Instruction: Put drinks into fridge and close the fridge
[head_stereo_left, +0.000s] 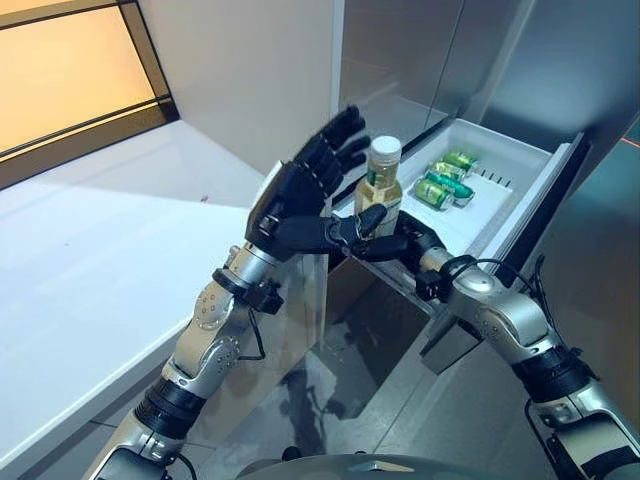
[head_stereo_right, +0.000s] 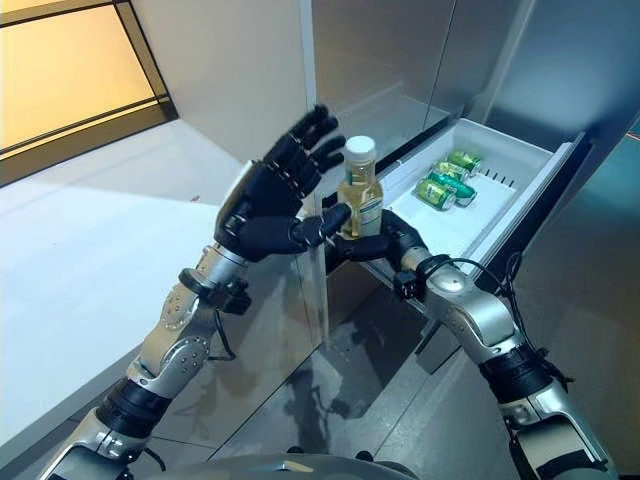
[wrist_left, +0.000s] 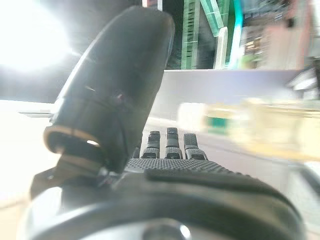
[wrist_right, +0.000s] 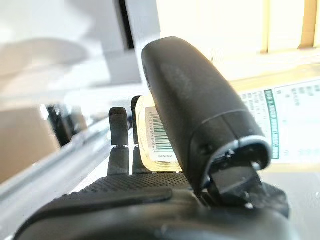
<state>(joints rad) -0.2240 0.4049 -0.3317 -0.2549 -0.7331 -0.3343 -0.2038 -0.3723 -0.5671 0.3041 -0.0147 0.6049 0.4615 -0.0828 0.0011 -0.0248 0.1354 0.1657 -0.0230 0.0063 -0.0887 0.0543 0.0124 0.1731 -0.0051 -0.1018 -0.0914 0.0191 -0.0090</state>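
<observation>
A bottle of pale yellow drink with a white cap and a green label stands upright in my right hand. That hand's fingers and thumb are curled round its lower part, and its barcode label shows past the thumb. The bottle is at the near left corner of the open white fridge drawer, above its rim. My left hand is raised just left of the bottle with fingers straight and spread. Its thumb reaches towards the bottle's base. The bottle shows blurred past the left hand's fingers.
Green cans lie at the drawer's far end. A white counter runs along the left below a window. The grey fridge front rises behind the drawer. A vertical panel edge stands under my left hand.
</observation>
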